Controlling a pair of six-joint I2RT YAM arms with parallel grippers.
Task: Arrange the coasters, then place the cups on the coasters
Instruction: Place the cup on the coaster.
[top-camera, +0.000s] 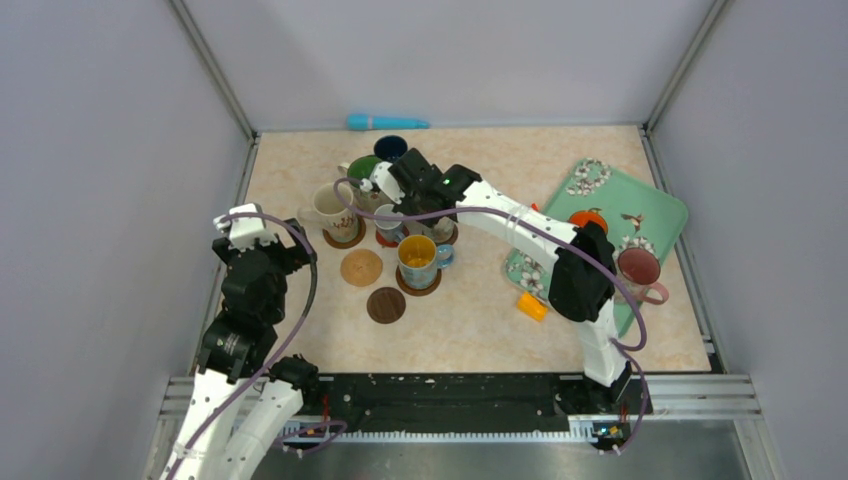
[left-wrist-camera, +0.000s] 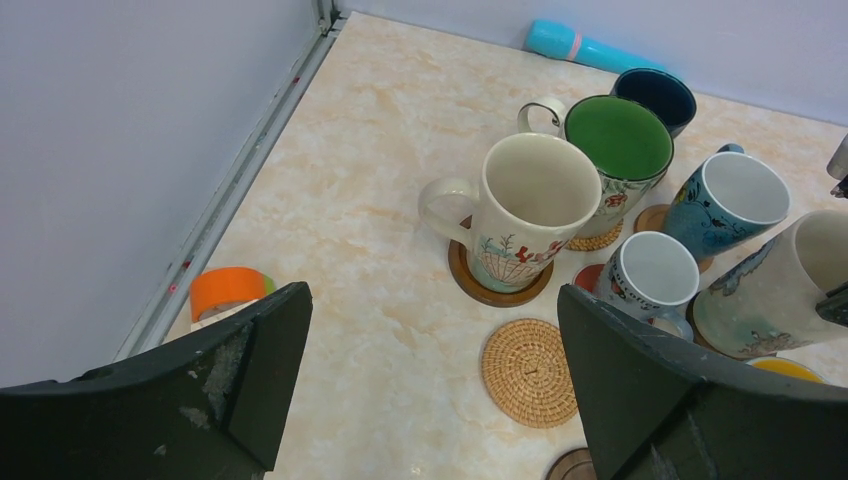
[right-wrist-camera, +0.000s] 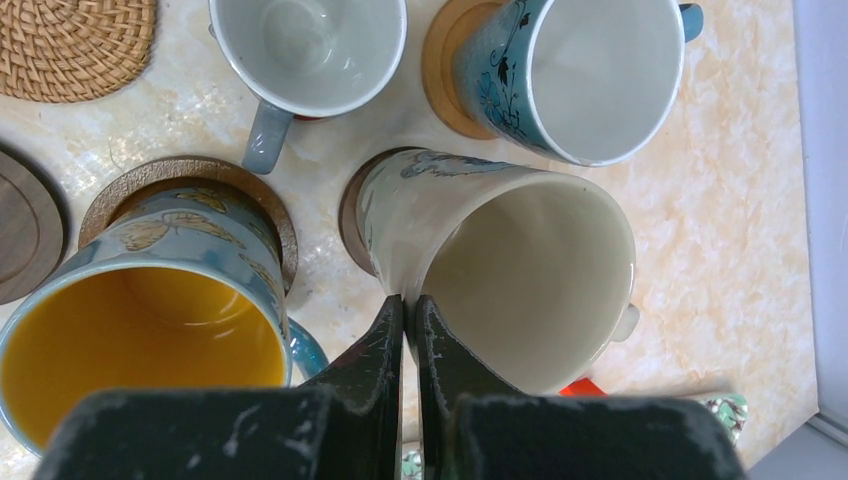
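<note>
My right gripper (right-wrist-camera: 410, 305) (top-camera: 415, 190) is shut on the rim of a cream bird-pattern cup (right-wrist-camera: 510, 260), one finger inside and one outside. That cup leans, its base on a dark coaster (right-wrist-camera: 350, 215). Around it stand a yellow-lined cup (right-wrist-camera: 140, 320), a white cup (right-wrist-camera: 305, 45) and a light blue cup (right-wrist-camera: 590, 75), each on a coaster. My left gripper (left-wrist-camera: 430, 380) hangs open over bare table, empty, near a woven coaster (left-wrist-camera: 528, 372). A tall cream cup (left-wrist-camera: 527, 205), a green cup (left-wrist-camera: 618, 145) and a dark blue cup (left-wrist-camera: 655, 95) stand behind.
A bare dark brown coaster (top-camera: 386, 305) lies in front of the cluster. The teal floral tray (top-camera: 650, 215) at right holds a pink cup (top-camera: 640, 270) and an orange cup (top-camera: 588, 218). An orange block (top-camera: 532, 305), a teal cylinder (top-camera: 385, 122) and an orange tape roll (left-wrist-camera: 228, 290) lie around.
</note>
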